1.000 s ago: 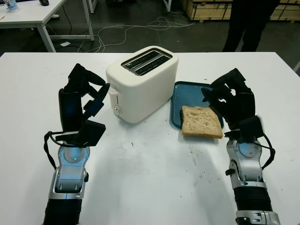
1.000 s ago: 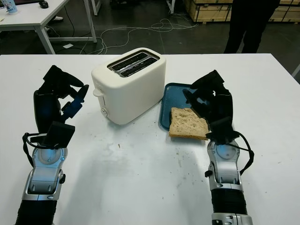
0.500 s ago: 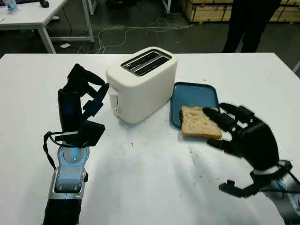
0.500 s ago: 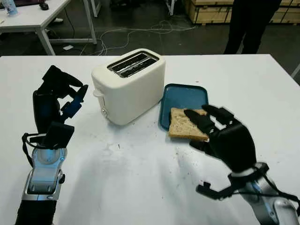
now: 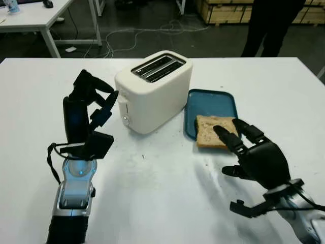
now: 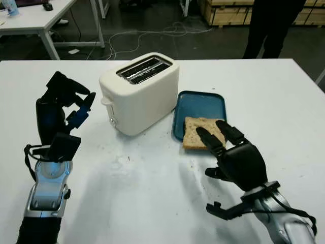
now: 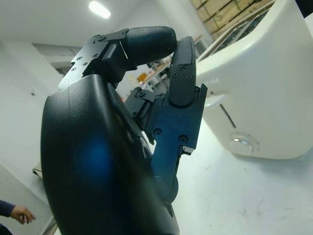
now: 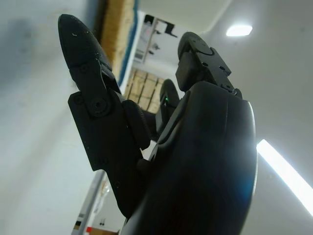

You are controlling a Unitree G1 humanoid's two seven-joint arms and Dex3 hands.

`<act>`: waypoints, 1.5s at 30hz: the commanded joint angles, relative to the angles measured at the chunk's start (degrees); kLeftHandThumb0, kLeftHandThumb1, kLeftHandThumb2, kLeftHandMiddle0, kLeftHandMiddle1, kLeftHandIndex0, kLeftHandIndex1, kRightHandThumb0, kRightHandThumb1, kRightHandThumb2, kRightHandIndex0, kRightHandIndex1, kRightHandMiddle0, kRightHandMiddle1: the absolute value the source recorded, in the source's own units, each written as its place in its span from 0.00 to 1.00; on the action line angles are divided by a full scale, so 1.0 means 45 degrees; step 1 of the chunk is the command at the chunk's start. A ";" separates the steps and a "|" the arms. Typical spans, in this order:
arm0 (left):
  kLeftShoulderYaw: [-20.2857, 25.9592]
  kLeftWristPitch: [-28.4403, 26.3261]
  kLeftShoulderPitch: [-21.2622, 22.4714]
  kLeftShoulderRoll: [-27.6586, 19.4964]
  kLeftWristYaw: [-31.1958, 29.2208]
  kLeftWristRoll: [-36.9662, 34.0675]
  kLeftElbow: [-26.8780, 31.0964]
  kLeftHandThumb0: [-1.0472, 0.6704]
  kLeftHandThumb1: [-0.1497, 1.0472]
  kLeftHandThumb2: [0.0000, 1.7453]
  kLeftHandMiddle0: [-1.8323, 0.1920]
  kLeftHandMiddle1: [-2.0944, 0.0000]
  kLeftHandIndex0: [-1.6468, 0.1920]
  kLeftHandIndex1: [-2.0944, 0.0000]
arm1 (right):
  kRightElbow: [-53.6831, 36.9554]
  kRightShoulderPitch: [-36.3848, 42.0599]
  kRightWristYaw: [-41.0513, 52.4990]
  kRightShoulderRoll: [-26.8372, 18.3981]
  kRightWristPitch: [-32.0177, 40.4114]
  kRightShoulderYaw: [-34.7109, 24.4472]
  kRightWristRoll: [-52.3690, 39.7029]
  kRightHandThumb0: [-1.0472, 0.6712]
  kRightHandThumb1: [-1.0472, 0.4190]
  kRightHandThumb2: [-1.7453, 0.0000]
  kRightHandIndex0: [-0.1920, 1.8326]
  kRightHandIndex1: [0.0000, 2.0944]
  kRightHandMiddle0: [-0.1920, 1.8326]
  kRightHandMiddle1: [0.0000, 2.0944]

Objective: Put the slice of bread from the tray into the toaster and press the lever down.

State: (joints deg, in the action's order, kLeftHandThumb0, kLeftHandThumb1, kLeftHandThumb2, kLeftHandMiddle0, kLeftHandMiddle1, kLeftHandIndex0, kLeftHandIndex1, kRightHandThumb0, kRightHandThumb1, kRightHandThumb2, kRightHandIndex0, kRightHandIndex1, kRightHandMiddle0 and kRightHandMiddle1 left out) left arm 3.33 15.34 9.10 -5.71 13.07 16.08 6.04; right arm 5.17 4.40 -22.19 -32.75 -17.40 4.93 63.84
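Note:
A white two-slot toaster stands mid-table, its lever up on the end that faces my left hand. To its right a slice of brown bread lies on the near part of a blue tray, its front edge hanging over the tray's rim. My right hand is open and low over the table. Its fingers reach across the bread's near right corner, holding nothing. My left hand stands upright left of the toaster with its fingers curled, empty and apart from the toaster.
Crumbs dot the white table in front of the tray. A person in dark trousers stands beyond the far edge. Cables lie on the floor, and another white table is at the far left.
My right hand dropped from upright beside the tray, turned palm down, then sank lower and shifted slightly left, its fingers over the bread's corner. The left hand has stayed put.

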 commanded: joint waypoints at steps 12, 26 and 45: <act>0.0014 0.0119 0.0065 -0.0016 0.0021 -0.0006 0.0072 0.44 0.89 0.14 0.51 0.17 0.64 0.18 | 0.3196 -0.1957 -0.2124 -0.0737 0.0361 0.1917 -0.0184 0.33 0.15 1.00 0.28 0.02 0.27 0.02; -0.0015 -0.0015 -0.0027 0.0051 0.0070 0.0093 0.0264 0.44 0.89 0.14 0.52 0.17 0.65 0.18 | 0.3172 -0.2753 -0.1560 -0.0710 0.1503 0.3041 0.0118 0.34 0.14 1.00 0.30 0.02 0.29 0.01; 0.0000 0.0160 -0.0141 0.0055 0.0242 0.0231 0.0396 0.43 0.89 0.14 0.52 0.17 0.64 0.19 | -0.0730 -0.2604 0.4631 -0.0431 0.5352 0.4389 0.1591 0.35 0.09 0.92 0.47 0.81 0.47 0.44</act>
State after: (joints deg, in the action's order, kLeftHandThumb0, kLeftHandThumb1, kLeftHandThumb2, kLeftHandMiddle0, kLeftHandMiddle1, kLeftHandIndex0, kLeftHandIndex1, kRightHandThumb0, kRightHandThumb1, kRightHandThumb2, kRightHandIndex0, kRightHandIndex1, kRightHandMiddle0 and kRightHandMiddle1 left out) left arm 3.30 15.47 8.71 -5.29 14.01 16.72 7.31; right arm 2.32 -8.32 -3.60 -33.65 6.36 23.62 69.84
